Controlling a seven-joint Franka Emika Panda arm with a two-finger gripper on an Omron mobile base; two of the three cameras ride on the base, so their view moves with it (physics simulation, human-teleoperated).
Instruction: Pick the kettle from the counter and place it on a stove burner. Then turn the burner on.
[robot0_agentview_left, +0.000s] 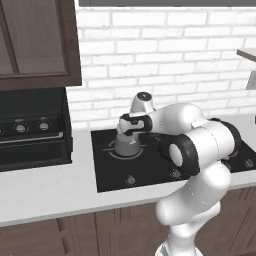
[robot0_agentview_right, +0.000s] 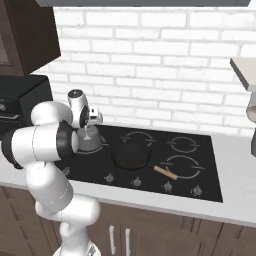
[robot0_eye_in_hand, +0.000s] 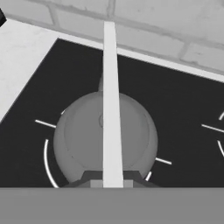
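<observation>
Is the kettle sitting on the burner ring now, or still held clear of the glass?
Sitting on the burner ring. The hand view shows the kettle centred over the stove burner, but from above; the left base view shows its base on the ring.

The kettle (robot0_agentview_left: 126, 145) sits on the stove burner (robot0_agentview_left: 111, 153), at the cooktop's (robot0_agentview_right: 210, 165) left rear. A pan (robot0_agentview_right: 131, 156) lies to its right. The counter (robot0_agentview_left: 45, 187) surrounds the cooktop.

Three cameras on one cooktop

The left base view looks forward and down from behind the arm's left, with the cooktop (robot0_agentview_left: 150, 165) at middle distance. The right base view looks from behind its right and takes in the whole black glass. Both share the kettle (robot0_agentview_left: 126, 142) and brick wall (robot0_agentview_right: 165, 60). The hand view looks steeply down, very near the kettle's handle (robot0_eye_in_hand: 110, 100).
</observation>
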